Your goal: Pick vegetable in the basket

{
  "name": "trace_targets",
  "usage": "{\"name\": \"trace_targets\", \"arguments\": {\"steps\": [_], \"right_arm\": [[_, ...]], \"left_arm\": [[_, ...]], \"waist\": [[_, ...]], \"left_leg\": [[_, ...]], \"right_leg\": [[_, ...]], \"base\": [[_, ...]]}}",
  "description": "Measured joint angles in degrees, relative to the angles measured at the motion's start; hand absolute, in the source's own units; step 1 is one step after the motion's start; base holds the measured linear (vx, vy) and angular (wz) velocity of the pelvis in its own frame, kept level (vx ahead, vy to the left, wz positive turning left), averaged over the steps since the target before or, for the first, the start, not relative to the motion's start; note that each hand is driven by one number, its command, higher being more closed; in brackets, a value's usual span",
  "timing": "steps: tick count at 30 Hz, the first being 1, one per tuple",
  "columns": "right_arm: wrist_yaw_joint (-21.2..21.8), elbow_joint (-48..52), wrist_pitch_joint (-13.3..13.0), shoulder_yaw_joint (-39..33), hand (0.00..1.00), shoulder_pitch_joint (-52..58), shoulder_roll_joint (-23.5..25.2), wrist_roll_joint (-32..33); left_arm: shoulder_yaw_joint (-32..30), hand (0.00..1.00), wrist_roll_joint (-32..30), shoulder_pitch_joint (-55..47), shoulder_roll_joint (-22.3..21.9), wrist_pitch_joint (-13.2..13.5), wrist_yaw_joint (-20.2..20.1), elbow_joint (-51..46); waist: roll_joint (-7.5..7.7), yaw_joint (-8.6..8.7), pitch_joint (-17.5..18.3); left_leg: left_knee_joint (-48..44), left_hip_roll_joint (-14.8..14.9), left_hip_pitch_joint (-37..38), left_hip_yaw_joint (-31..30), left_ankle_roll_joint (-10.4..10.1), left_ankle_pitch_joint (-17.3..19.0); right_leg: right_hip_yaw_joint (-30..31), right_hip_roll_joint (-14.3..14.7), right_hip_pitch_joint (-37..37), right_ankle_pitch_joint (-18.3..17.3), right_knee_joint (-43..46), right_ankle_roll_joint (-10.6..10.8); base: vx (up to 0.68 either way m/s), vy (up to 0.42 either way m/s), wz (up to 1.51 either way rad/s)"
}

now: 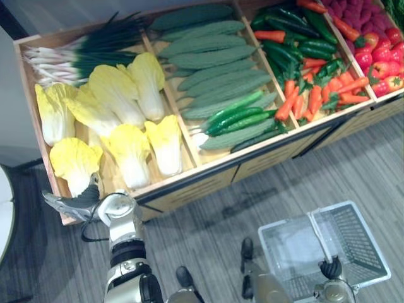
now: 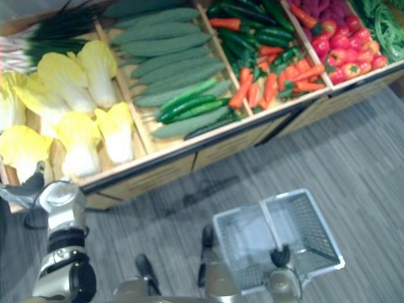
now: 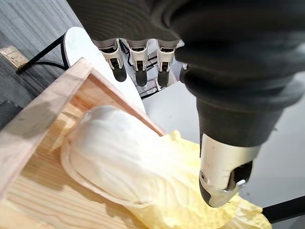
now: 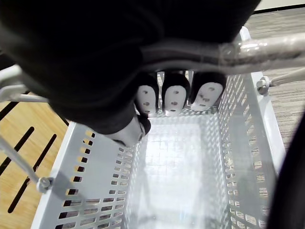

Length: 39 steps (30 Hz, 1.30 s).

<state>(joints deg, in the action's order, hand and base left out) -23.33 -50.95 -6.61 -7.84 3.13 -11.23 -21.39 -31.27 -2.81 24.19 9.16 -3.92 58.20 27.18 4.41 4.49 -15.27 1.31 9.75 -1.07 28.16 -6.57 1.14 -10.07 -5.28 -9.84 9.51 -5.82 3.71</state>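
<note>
Left hand (image 3: pixel 221 167) hovers, fingers (image 3: pixel 138 57) apart, over the cabbage (image 3: pixel 114 157). Floppy leaves, so I'd grab its firm white base. Right hand (image 4: pixel 174 98) grips the basket (image 4: pixel 95 176).

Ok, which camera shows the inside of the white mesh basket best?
The right wrist view: it looks straight into the white mesh basket, its floor bare. Both eye views show the whole basket from above, its handle in the right hand.

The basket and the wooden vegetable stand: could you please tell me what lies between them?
Only grey floor lies between the basket and the stand, seen in the left eye view.
</note>
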Motion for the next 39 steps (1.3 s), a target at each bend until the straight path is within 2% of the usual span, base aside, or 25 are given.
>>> {"name": "trace_targets", "arguments": {"steps": [10, 22, 27, 31, 32, 39], "right_arm": [[-1.24, 0.79, -0.5, 1.64, 1.0, -1.4, -0.09, 0.01], [-1.65, 0.8, -1.59, 2.96, 1.0, -2.63, -0.27, 0.1], [-1.82, 0.81, -1.92, 3.84, 1.0, -3.12, -0.3, 0.18], [-1.87, 0.79, -2.27, 4.4, 1.0, -3.13, -0.29, 0.84], [-1.87, 0.79, -2.27, 4.43, 1.0, -3.13, -0.29, 1.13], [-2.45, 0.76, -2.27, 5.24, 1.0, -3.42, -0.3, 1.33]], "left_arm": [[-0.13, 0.0, -0.9, 4.68, 2.89, -4.18, -0.48, 5.71], [-0.6, 0.0, -2.51, 11.53, 7.95, -5.4, 0.51, 13.93], [-0.55, 0.0, -2.38, 15.44, 11.36, -6.28, 0.27, 17.25], [-0.33, 0.0, -2.26, 17.85, 15.04, -6.83, -1.55, 20.98], [-0.17, 1.0, -2.29, 18.14, 15.36, -6.92, -1.75, 21.28], [0.55, 1.0, -2.53, 21.37, 18.11, -7.87, -3.84, 26.09]], "waist": [[0.1, -0.08, -2.94], [0.48, -0.06, -5.22], [1.34, -0.01, -6.33], [2.44, -0.07, -7.09], [2.49, -0.08, -7.12], [2.54, -0.12, -7.14]], "left_leg": [[-0.77, 0.1, -1.5, 0.09, 0.05, 0.12], [-1.47, 0.23, -2.77, -0.02, 0.11, -0.02], [-1.35, 0.0, -3.69, -0.34, 0.24, -0.6], [-0.75, -0.32, -4.01, -0.35, 0.33, -1.13], [-0.69, -0.36, -4.07, -0.35, 0.35, -1.17], [-0.62, -0.45, -4.56, -0.67, 0.5, -1.49]], "right_leg": [[0.39, -0.03, -0.97, 0.23, 0.04, 0.01], [0.7, -0.01, -2.38, 1.08, -0.07, -0.23], [0.59, -0.29, -3.26, 1.61, -0.14, -0.03], [0.62, -0.48, -3.84, 1.96, -0.14, -0.04], [0.61, -0.51, -3.89, 1.99, -0.15, -0.05], [0.42, -0.63, -4.14, 2.24, -0.15, 0.03]], "base": [[0.0, -0.003, 0.0], [0.0, -0.007, -0.01], [-0.01, -0.007, 0.03], [0.0, 0.0, 0.0], [0.0, 0.0, 0.0], [0.0, -0.006, 0.02]]}}
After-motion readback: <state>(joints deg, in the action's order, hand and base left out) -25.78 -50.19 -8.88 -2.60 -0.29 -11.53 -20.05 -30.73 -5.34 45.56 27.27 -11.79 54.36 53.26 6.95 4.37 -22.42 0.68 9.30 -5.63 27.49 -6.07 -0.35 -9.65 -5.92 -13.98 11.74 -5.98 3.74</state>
